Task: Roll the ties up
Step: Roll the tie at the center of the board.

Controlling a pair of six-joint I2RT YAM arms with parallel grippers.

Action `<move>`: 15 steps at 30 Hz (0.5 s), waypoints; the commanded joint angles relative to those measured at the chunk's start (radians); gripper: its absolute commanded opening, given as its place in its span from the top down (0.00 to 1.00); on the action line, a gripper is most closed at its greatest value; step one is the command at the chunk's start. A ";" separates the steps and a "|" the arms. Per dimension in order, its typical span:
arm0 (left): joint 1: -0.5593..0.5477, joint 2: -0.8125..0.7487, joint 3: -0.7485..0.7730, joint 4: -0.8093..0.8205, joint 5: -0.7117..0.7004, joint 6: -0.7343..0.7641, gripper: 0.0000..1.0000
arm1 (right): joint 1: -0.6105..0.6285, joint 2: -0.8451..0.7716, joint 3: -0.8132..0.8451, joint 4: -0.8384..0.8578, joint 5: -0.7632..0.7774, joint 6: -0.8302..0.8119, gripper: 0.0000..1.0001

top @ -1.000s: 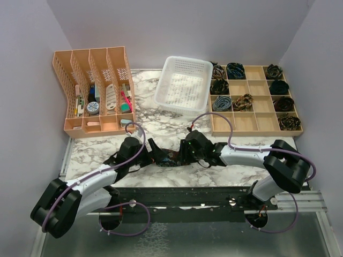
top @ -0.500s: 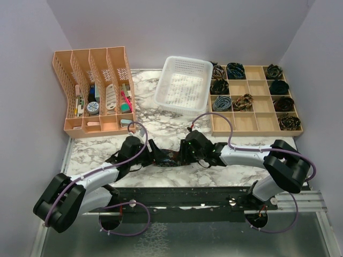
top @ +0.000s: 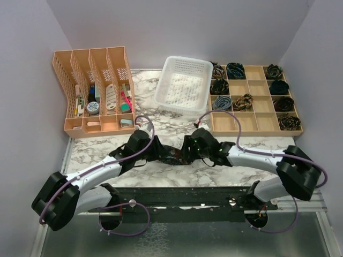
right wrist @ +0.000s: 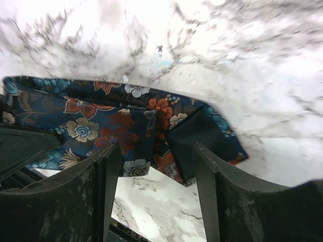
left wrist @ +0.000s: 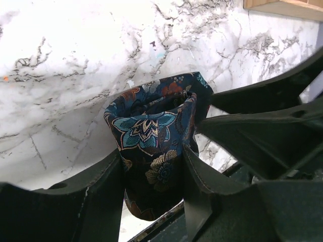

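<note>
When viewed from above: two black-and-white robot arms stretched inward over a white, grey-veined marble table (top: 161,120), their ends close together at its middle, near the front edge. Between the left gripper (top: 159,152) and the right gripper (top: 185,153), lying on the table: a long narrow necktie of dark navy fabric printed with red, blue and cream flowers (top: 172,157), bunched into a short dark strip.

From the left wrist camera: left gripper (left wrist: 151,157) clamped onto a folded loop of the necktie (left wrist: 146,126), one black finger (left wrist: 98,189) pressed to each side of the cloth. Loop raised off the marble, open at the top, a teal flower facing the lens. Hard against its right edge: the right gripper's black fingers (left wrist: 262,118).

From the right wrist camera: right gripper (right wrist: 156,151) parted, bare marble between the fingers, clasping nothing. Flat stretch of necktie (right wrist: 96,123) across the view at the fingertips, plain dark underside turned up at one corner.

Along the back of the table: at left, an orange plastic mesh file rack (top: 99,64) holding small items; in the middle, a white perforated plastic basket (top: 184,85); at right, a shallow wooden tray of square compartments (top: 252,122) with rolled ties (top: 235,70) in several.
</note>
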 commanded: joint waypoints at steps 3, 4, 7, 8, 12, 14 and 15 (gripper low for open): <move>-0.088 0.019 0.159 -0.241 -0.221 0.067 0.56 | -0.081 -0.188 -0.053 -0.049 0.139 -0.018 0.33; -0.102 0.032 0.182 -0.269 -0.245 0.076 0.56 | -0.103 -0.202 -0.053 -0.070 0.142 -0.025 0.32; -0.148 0.082 0.267 -0.361 -0.329 0.094 0.57 | -0.181 -0.220 -0.059 -0.114 0.127 -0.045 0.32; -0.164 0.103 0.299 -0.400 -0.359 0.098 0.58 | -0.209 -0.226 -0.066 -0.120 0.112 -0.051 0.32; -0.239 0.205 0.431 -0.542 -0.497 0.102 0.60 | -0.306 -0.259 -0.104 -0.117 0.044 -0.073 0.31; -0.276 0.256 0.494 -0.613 -0.564 0.098 0.61 | -0.340 -0.274 -0.119 -0.117 0.023 -0.082 0.31; -0.291 0.283 0.527 -0.645 -0.596 0.094 0.61 | -0.352 -0.282 -0.124 -0.119 0.021 -0.088 0.32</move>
